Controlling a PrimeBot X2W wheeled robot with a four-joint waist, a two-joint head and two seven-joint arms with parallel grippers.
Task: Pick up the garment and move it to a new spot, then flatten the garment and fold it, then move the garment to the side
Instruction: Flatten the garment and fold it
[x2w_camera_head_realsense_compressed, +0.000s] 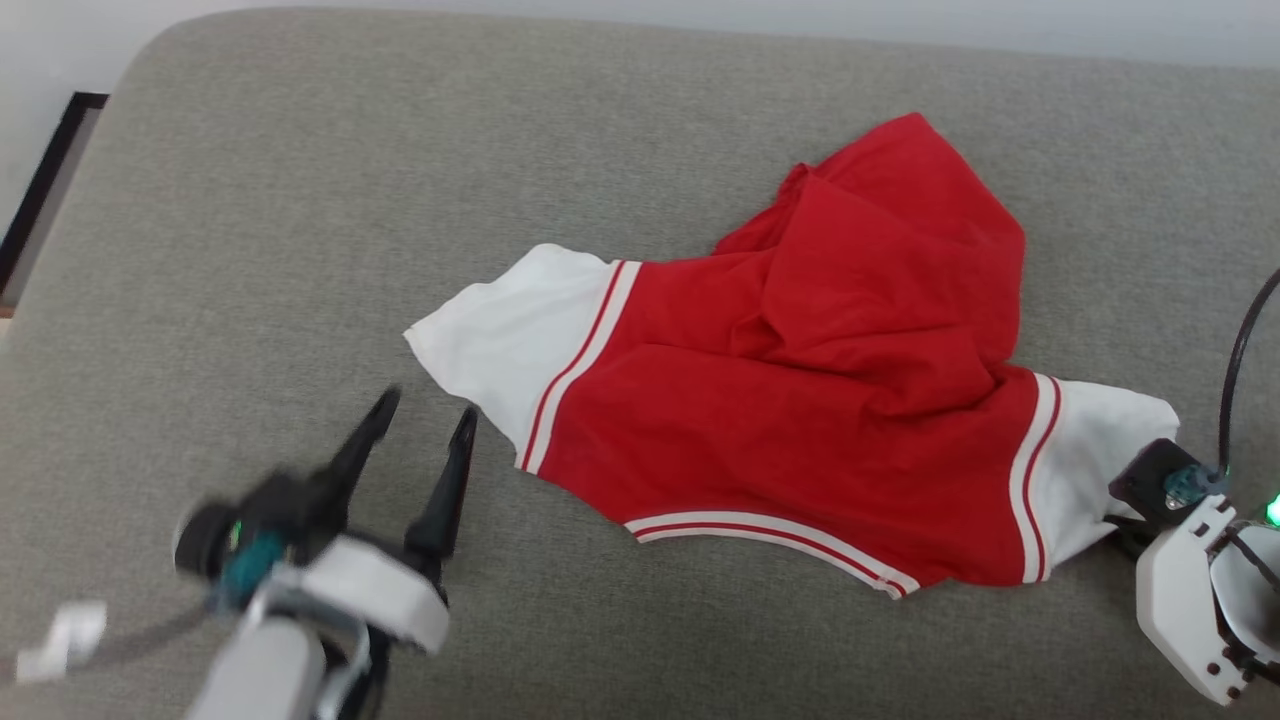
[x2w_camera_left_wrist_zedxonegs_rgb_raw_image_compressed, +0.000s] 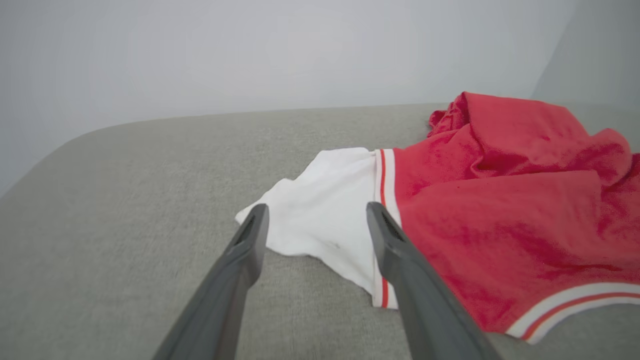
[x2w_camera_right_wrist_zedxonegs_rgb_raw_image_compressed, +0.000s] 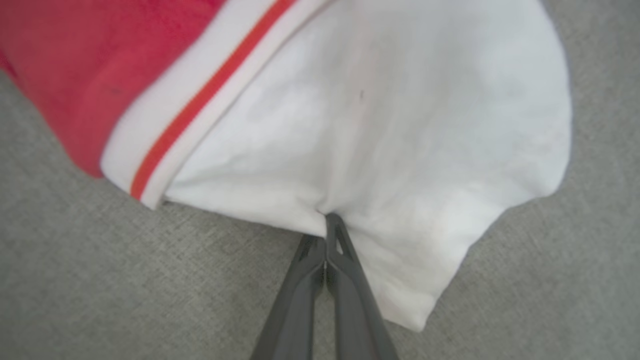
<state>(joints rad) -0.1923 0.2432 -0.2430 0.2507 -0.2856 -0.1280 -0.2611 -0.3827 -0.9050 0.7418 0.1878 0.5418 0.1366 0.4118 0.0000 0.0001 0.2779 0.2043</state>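
Observation:
The garment (x2w_camera_head_realsense_compressed: 800, 400), a red jersey with white sleeves and red-and-white striped trim, lies rumpled on the grey cushion, collar edge toward me; its lettering is hidden. Its red body is bunched up at the far right (x2w_camera_left_wrist_zedxonegs_rgb_raw_image_compressed: 525, 165). My left gripper (x2w_camera_head_realsense_compressed: 420, 415) is open, hovering just short of the white left sleeve (x2w_camera_left_wrist_zedxonegs_rgb_raw_image_compressed: 325, 210), its fingers (x2w_camera_left_wrist_zedxonegs_rgb_raw_image_compressed: 250, 240) apart with nothing between them. My right gripper (x2w_camera_right_wrist_zedxonegs_rgb_raw_image_compressed: 327, 220) is shut on the edge of the white right sleeve (x2w_camera_right_wrist_zedxonegs_rgb_raw_image_compressed: 400, 125), pinching a fold of cloth. In the head view the right wrist (x2w_camera_head_realsense_compressed: 1190, 520) sits at that sleeve's tip.
The grey upholstered surface (x2w_camera_head_realsense_compressed: 350, 200) stretches wide to the left and behind the garment. Its rounded far edge meets a pale wall (x2w_camera_left_wrist_zedxonegs_rgb_raw_image_compressed: 250, 50). A dark strip (x2w_camera_head_realsense_compressed: 40, 190) runs along the far left beyond the cushion.

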